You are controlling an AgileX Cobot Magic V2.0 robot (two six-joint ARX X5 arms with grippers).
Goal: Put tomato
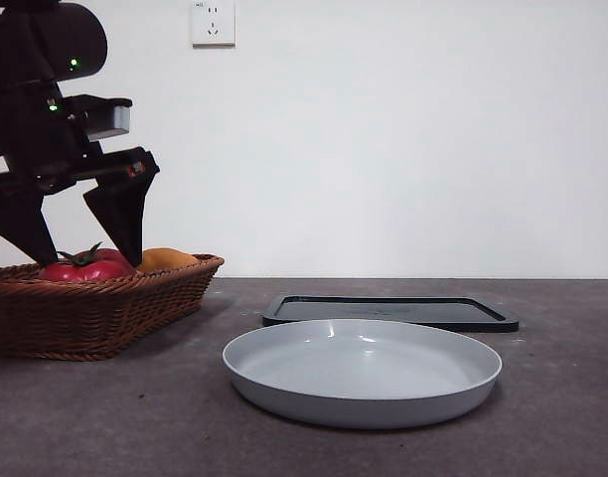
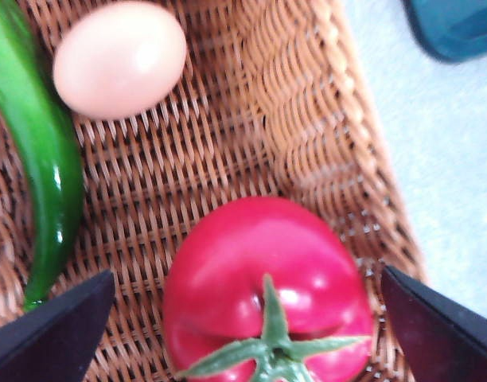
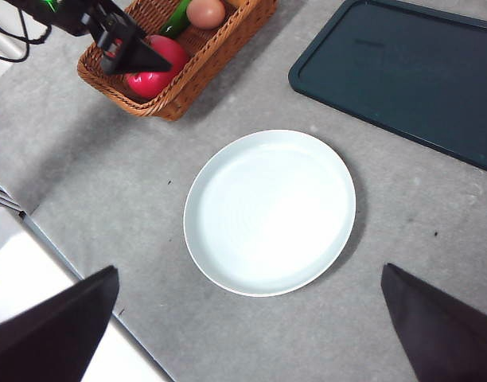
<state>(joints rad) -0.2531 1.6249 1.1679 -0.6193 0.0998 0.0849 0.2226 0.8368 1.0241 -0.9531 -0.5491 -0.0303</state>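
The glossy red tomato [image 1: 83,268] with a green star stem lies in the wicker basket [image 1: 95,313] at the left. In the left wrist view the tomato [image 2: 263,290] sits near the basket's corner. My left gripper [image 1: 85,253] is open, with one jaw on each side of the tomato and just above it, not touching it as far as I can see; its jaws stand wide apart in its own view [image 2: 246,272]. My right gripper [image 3: 250,269] is open and empty, high above the plate [image 3: 269,211]. The right wrist view also shows the tomato [image 3: 152,76] under the left gripper [image 3: 128,48].
A pale peach-pink egg [image 2: 120,60] and a long green pepper [image 2: 44,159] lie in the basket. An orange-yellow fruit [image 1: 165,259] shows beside the tomato. A grey-white plate [image 1: 362,373] stands in the middle, with a dark flat tray [image 1: 388,311] behind it.
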